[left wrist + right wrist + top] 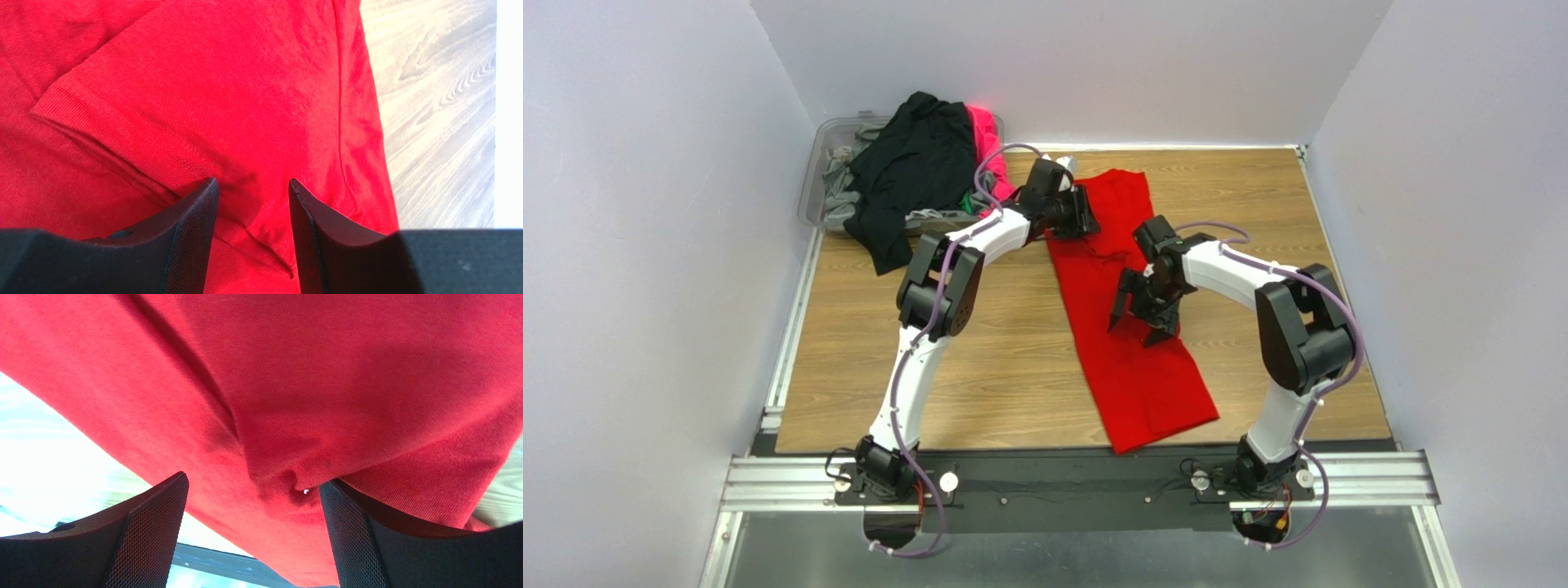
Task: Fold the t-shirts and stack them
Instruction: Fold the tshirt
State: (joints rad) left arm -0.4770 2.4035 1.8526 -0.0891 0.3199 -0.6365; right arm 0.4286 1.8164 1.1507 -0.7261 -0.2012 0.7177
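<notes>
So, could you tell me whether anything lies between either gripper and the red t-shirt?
Nothing visible does. The left gripper and right gripper are right over the red t-shirt, jaws open; the other shirts lie heaped at the far left.

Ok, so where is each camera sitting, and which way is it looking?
Top external: high behind the arms, looking down at the wooden table, the red t-shirt and a clothes pile; both whole arms show.
Left wrist: on the left arm, looking down close at the shirt's sleeve; its black jaws show.
Right wrist: on the right arm, very close to the shirt; its jaws show, wide apart.
All three share the red t-shirt.
</notes>
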